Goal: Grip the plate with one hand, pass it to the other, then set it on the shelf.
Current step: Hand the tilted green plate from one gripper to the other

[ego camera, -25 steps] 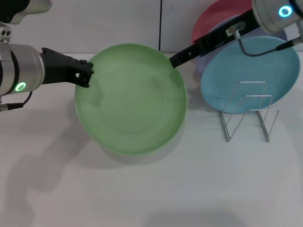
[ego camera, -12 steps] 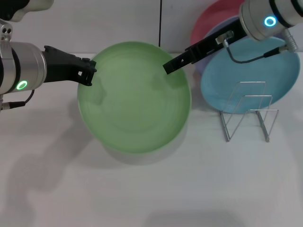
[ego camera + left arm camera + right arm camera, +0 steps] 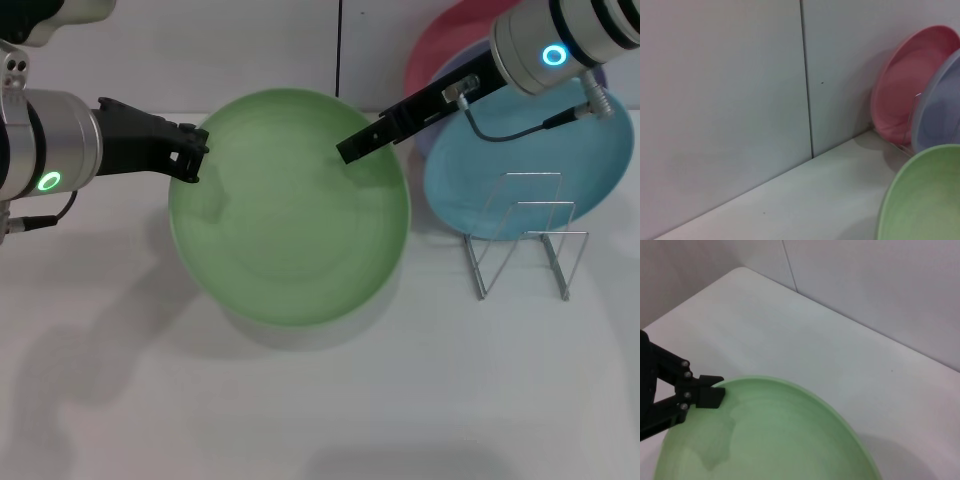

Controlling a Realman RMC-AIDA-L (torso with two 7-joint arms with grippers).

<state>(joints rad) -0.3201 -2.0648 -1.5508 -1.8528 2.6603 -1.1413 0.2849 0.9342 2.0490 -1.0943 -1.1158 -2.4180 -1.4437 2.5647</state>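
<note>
White tabletop (image 3: 320,400), grey wall. L gripper (image 3: 190,155) clamps plate (image 3: 290,235) rim, held above table, beside shelf (image 3: 525,240). R gripper (image 3: 350,150) over plate's far rim, jaw state unclear. R should seat on rim before L lets go.

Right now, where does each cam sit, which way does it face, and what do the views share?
Head: on the robot's head, facing forward and down at the table; shows left gripper clamped on the green plate, right gripper over it, wire rack.
Left wrist: on the left arm, facing the back wall and pink plate; none of that arm's own parts show.
Right wrist: on the right arm, facing the left gripper's fingers.
Shared: the green plate.
</note>
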